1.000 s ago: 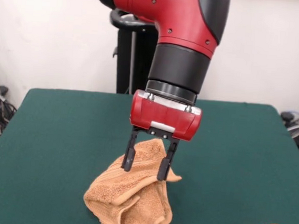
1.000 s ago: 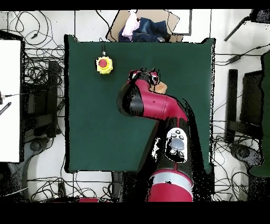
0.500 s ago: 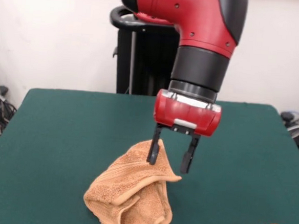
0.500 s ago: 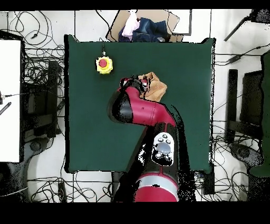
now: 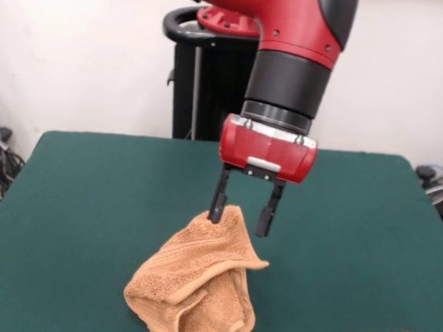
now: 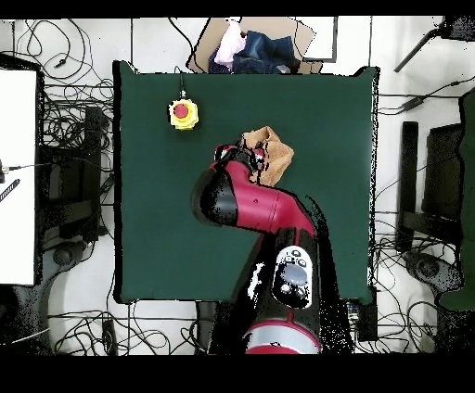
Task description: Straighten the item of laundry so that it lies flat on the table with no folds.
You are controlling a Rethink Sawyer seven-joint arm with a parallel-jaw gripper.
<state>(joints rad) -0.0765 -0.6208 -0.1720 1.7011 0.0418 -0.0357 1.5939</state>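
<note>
Glossy red, rounded arm housing (image 5: 277, 18) with a black side panel and small dark screw recesses, joined below to a matte black cylindrical wrist section (image 5: 286, 83) ending in a narrow silver ring with two small bolts. Beneath it, a red box-shaped gripper body (image 5: 267, 149) with rounded corners and a small silver plate at its lower edge, carrying two slim black fingers (image 5: 219, 195). From above, the same red shell with a black elbow cap (image 6: 211, 197) and a grey button panel (image 6: 293, 275) on a black segment near the base.

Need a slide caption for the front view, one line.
Open claw poised over the peak of a crumpled orange-tan towel on the green table.
</note>
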